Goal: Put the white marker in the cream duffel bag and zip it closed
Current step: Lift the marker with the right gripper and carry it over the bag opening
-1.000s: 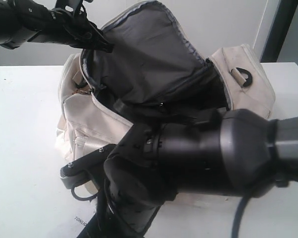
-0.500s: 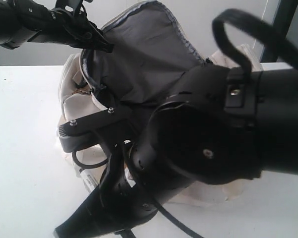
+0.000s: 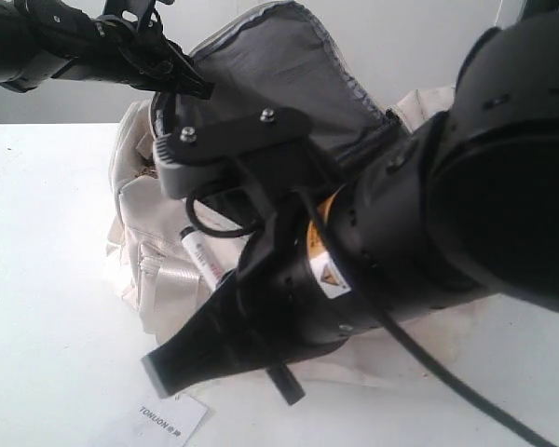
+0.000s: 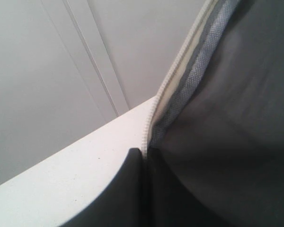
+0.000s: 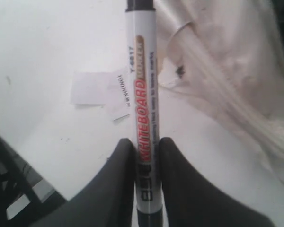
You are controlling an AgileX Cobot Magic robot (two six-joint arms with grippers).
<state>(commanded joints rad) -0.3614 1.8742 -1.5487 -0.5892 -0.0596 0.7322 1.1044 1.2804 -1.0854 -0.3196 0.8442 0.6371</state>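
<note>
Fingers of the right arm (image 5: 180, 189) are clenched on the white marker (image 5: 142, 85), one on each side of the barrel near one end. The rest of the barrel projects beyond the fingertips and ends in a dark tip. Red print reading "WHITEBOARD" runs along the barrel.

In the exterior view, both ends of the white marker (image 3: 203, 256) show from behind the right arm. It lies in front of the outer front wall of the cream duffel bag (image 3: 130, 242), outside the opening. Whether it touches the fabric cannot be told.

The left fingers (image 3: 182, 76) are clamped on the edge of the bag's opening and hold one flap raised, so the grey lining is exposed. In the left wrist view, the white zipper teeth along that edge run down between the dark finger (image 4: 125, 189) and the lining. The zip is open.

The bag rests on the white worktop (image 3: 47, 279). A flat white paper tag (image 3: 172, 421) printed "TONLION" lies on the worktop near the bag, apart from the marker.
</note>
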